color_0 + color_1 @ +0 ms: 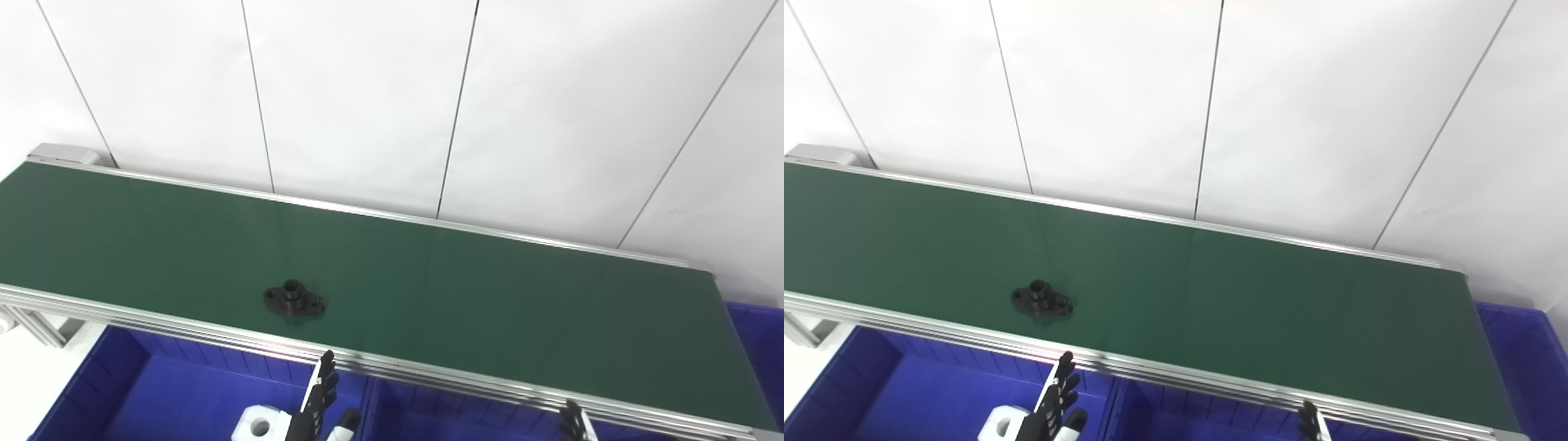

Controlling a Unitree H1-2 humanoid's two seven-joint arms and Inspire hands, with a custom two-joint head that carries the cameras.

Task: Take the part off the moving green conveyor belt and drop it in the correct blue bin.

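Observation:
A small black flanged part (294, 298) with a raised round collar lies flat on the green conveyor belt (459, 294), near the belt's front edge and left of centre. My left hand (318, 398) rises at the bottom edge, below and slightly right of the part, over the left blue bin; its fingers point up, spread, holding nothing. Only the fingertips of my right hand (574, 424) show at the bottom right, in front of the belt rail. In the right eye view the part (1042, 300) and left hand (1053, 404) appear the same way.
Blue bins sit below the belt's front rail: a left bin (153, 392) holding a white block with a round hole (260, 424), a middle bin (441, 422), and another bin (756, 343) past the belt's right end. White wall panels stand behind.

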